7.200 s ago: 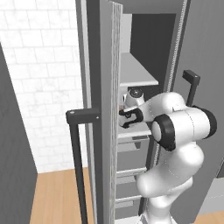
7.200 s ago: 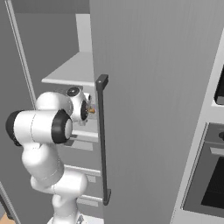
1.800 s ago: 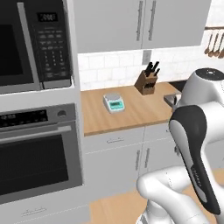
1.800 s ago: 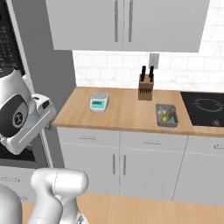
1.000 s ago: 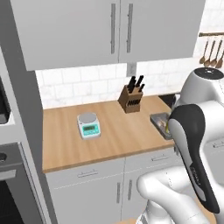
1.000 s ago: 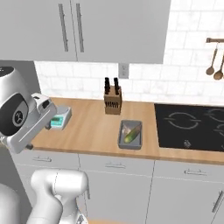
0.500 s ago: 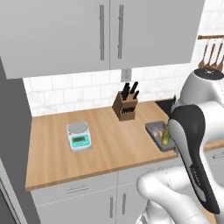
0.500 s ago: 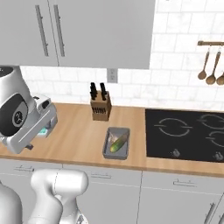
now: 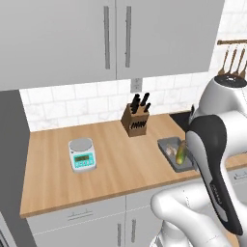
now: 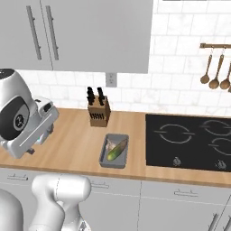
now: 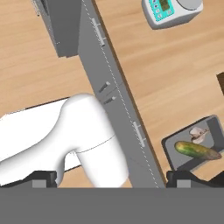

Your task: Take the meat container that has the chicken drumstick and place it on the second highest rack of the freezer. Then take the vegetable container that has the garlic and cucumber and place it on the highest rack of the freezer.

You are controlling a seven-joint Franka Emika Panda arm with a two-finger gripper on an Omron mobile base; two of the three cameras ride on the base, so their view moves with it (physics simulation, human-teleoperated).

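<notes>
Vegetable container, a shallow dark-grey tray, sits on the wooden surface between the knife block and the black cooktop, just left of the cooktop edge; its long axis runs near-to-far, with the olive-green cucumber lying diagonally inside and the pale garlic beside it at the far-left end. In the hand view the tray is at the lower right, off to the side of the jaws, which stand wide apart and empty, well above the surface. Judgement: the hand must swing right and down over the tray, closing across its short width.
</notes>
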